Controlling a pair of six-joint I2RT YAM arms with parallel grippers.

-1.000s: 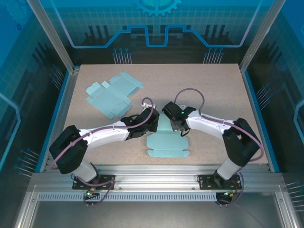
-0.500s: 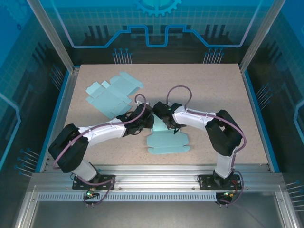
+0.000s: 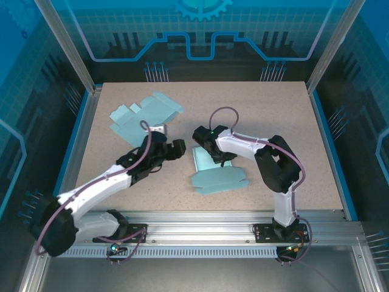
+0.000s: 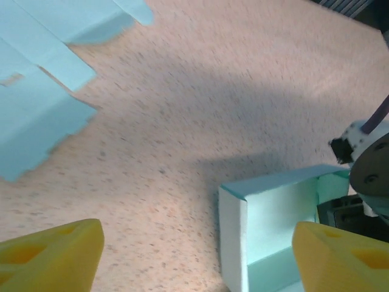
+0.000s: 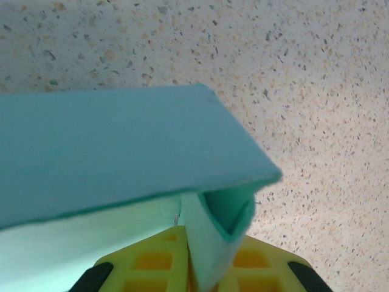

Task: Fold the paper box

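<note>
- Top external view: the paper box (image 3: 214, 173) lies near the middle of the bench (image 3: 273, 109), partly formed, with its far part standing up and its near flaps lying flat toward the arm bases.
- A second, flat blank (image 3: 143, 118) lies well apart at the far left and plays no part at this moment.
- The right fingers (image 3: 217, 156) reach in from the right and are on the raised far part of the box.
- The right wrist view shows why: one upright wall (image 5: 209, 243) of card runs down between the yellow right fingers (image 5: 152, 267), which are pressed closed on it. That pinch looks meant to keep the wall standing and the box from sliding while the rest is worked.
- In the left wrist view, the left fingers (image 4: 51, 255) stand wide apart and hold nothing, with speckled bench and a corner of the box showing between them.
- From that view the box (image 4: 267, 225) sits ahead and to the right, its open corner turned toward the camera.
- From above, the left fingers (image 3: 176, 148) are just beside the box's left edge with a strip of bench between, so they seem free to come in for another flap.
- The fold is judged unfinished: the near flaps are not yet raised.
</note>
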